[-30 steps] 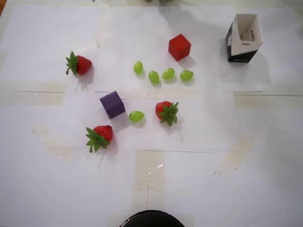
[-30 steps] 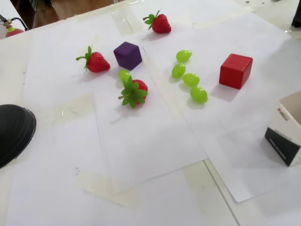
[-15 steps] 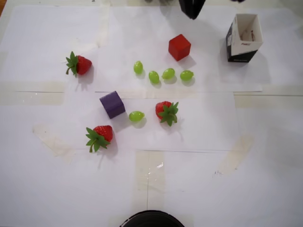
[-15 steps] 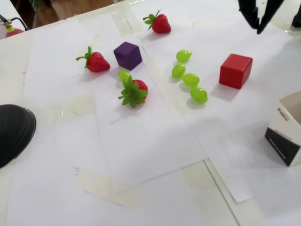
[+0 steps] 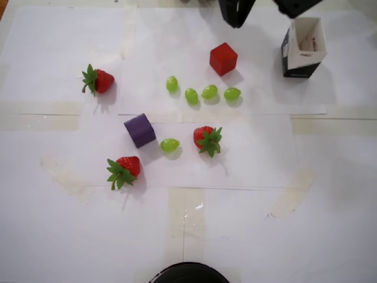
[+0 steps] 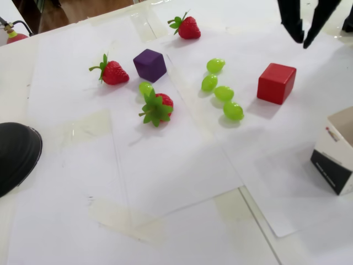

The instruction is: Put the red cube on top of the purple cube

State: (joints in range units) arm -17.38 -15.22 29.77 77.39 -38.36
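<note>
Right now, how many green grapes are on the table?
5. Four form a row below the red cube; one lies beside the purple cube. None appear hidden.

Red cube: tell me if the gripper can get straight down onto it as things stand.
Probably yes. The gripper hangs beyond the red cube, whose top and sides are bare; the nearest grapes lie apart from it.

A home hobby setup: a table (image 6: 49, 44) covered in taped paper sheets (image 6: 165, 165) over wooden flooring (image 6: 83, 8).
</note>
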